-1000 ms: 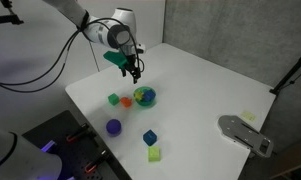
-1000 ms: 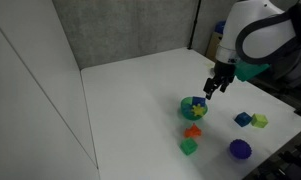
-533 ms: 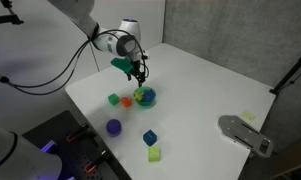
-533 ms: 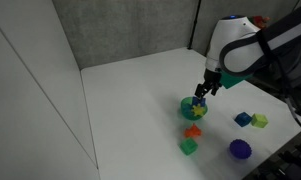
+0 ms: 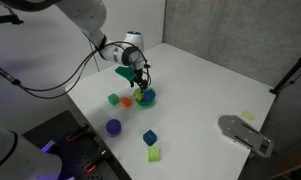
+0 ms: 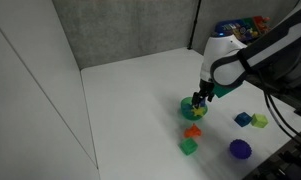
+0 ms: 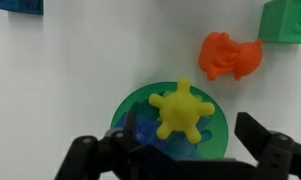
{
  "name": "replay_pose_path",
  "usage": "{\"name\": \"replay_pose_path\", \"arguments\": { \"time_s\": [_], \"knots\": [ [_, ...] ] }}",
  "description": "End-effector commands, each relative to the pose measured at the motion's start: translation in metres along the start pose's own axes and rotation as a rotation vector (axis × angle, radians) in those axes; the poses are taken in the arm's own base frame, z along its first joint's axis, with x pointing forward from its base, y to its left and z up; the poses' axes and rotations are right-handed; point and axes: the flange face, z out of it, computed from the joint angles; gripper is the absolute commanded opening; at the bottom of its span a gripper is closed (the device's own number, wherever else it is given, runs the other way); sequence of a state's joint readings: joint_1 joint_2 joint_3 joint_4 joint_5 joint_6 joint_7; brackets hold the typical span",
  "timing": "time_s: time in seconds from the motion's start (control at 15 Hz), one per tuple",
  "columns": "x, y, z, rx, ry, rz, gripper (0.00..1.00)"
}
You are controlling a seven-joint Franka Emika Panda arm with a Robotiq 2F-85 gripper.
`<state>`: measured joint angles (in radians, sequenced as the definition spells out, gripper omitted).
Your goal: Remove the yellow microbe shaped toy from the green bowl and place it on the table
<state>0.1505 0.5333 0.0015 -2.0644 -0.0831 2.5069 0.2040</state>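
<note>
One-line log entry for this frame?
phase: pre-grasp | gripper: open, over green bowl | yellow microbe toy: in bowl, ungrasped | table: toy not yet placed

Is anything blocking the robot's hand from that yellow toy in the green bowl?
Nothing visible does. The yellow toy sits uncovered on top in the green bowl, the gripper directly above it with jaws open. The orange toy lies beside the bowl, off to one side.

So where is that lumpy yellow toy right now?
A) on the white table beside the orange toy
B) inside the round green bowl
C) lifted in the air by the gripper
B: in the wrist view the lumpy yellow toy lies inside the rim of the round green bowl.
</note>
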Motion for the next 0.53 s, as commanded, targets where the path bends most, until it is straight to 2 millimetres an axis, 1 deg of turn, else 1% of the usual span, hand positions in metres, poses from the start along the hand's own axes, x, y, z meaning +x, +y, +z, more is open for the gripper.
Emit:
{"name": "replay_pose_path", "arguments": {
  "time_s": [0.0,0.07,0.13,0.27,0.33,0.4,0.47],
  "knots": [
    [0.009,-0.004,0.011,-0.013,0.003,0.012,1.0],
    [0.009,-0.005,0.015,-0.017,-0.001,0.007,0.75],
    [0.008,-0.007,0.017,-0.019,-0.002,0.004,0.74],
    [0.008,-0.009,0.021,-0.022,-0.007,0.0,0.58],
    [0.008,-0.01,0.022,-0.025,-0.009,0.0,0.49],
    [0.008,-0.009,0.022,-0.026,-0.012,0.002,0.4],
    [0.007,-0.008,0.021,-0.025,-0.013,0.005,0.33]
  ]
}}
